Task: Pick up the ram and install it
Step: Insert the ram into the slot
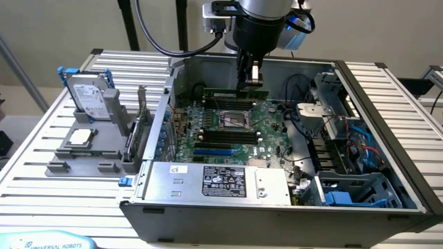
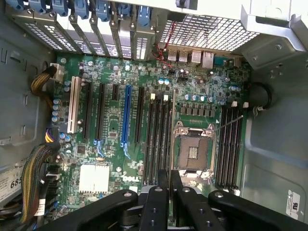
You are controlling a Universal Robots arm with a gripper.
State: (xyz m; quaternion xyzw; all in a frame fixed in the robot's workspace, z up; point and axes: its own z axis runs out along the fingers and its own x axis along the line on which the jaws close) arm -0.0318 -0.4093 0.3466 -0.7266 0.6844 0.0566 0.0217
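Observation:
The ram [image 1: 235,94], a long thin green stick, hangs level inside the open computer case [image 1: 387,129], above the far end of the motherboard [image 1: 229,129]. My gripper [image 1: 250,85] reaches down from above and is shut on the ram's upper edge near its middle. In the wrist view the gripper [image 2: 169,192] has its black fingers [image 2: 157,202] pressed close together over the board. Black memory slots [image 2: 156,139] lie on one side of the empty processor socket [image 2: 195,149], and more slots [image 2: 229,144] lie on the other side.
On the exterior view's left, a grey holder [image 1: 83,155] carries a hard drive [image 1: 92,101], a square silver processor [image 1: 80,137] and an upright expansion card [image 1: 142,124]. The power supply [image 1: 221,180] fills the case's near end. Cables and a drive cage [image 1: 346,150] crowd the case's right side.

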